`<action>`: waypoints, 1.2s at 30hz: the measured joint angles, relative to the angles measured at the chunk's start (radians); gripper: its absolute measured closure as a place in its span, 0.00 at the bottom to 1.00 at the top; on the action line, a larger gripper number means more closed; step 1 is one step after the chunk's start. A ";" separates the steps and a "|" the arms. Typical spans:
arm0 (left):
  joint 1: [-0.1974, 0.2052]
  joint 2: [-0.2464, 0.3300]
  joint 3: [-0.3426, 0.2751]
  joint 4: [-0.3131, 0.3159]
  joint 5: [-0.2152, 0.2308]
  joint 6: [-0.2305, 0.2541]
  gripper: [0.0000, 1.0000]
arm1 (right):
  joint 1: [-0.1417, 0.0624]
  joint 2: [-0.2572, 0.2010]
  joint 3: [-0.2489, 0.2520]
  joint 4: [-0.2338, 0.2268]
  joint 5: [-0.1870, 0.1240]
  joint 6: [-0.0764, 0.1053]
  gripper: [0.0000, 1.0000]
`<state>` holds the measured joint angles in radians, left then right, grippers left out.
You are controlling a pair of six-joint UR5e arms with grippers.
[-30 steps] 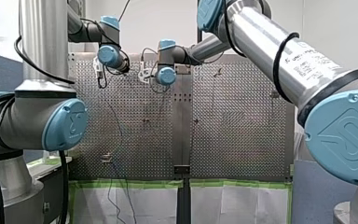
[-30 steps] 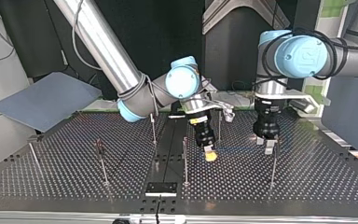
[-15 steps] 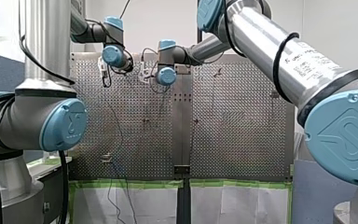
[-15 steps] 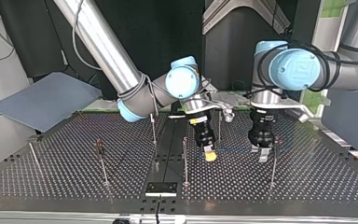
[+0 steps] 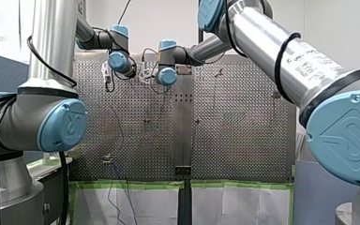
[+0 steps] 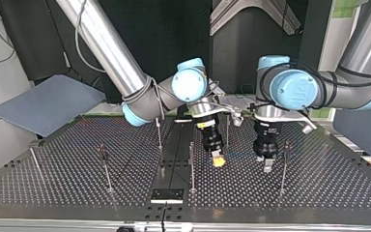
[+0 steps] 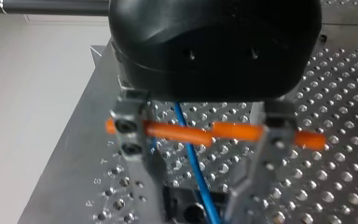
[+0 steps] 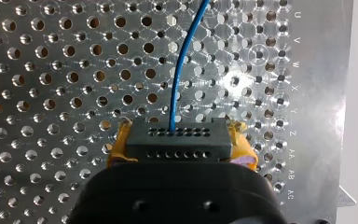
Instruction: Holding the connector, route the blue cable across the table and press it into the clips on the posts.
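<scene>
Since a second ago our left arm [image 6: 294, 89] has swung in toward the middle of the tabletop [image 6: 328, 188], closing on our right arm [image 6: 188, 84], which has kept its place. Thin posts [image 6: 192, 166] stand well apart over the perforated plate, some topped with dark clips [image 6: 103, 151].

Our left pincer [image 6: 267, 166] hangs just beside the post at the top view's right. In its wrist view the metal fingers [image 7: 137, 140] stand apart and the cable [image 7: 193, 158] runs down between them without being pinched, so it acts as a loose guide. Our right pincer [image 6: 217, 160] is clamped on the connector [image 8: 177, 137], with yellow pads [image 8: 116, 151] tight on both ends. It sits low over the plate near the middle post. From the connector the blue line leads ahead over the holes, and in the top view a faint blue stretch joins the two pincers.

We judge the routing barely under way. The connector is in hand and the cable is threaded through the guide, but we cannot see it seated in any clip. Carrying it across and pressing it in look to be still ahead.

Engraved letters [image 8: 294, 88] run along the plate's edge in the right wrist view: U, V, W, X, Y, Z, AA, AB, AC. The label [image 5: 309, 63] on our right arm in the front view is too small to read.
</scene>
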<state>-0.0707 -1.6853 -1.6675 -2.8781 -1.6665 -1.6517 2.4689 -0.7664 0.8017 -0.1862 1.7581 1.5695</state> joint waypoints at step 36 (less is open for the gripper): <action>-0.042 0.089 -0.140 -0.001 -0.146 -0.042 0.98 | 0.004 0.000 0.053 0.017 0.002 0.005 1.00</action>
<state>-0.1128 -1.5960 -1.8077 -2.8793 -1.8120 -1.6936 2.4727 -0.7665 0.8545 -0.1690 1.7602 1.5741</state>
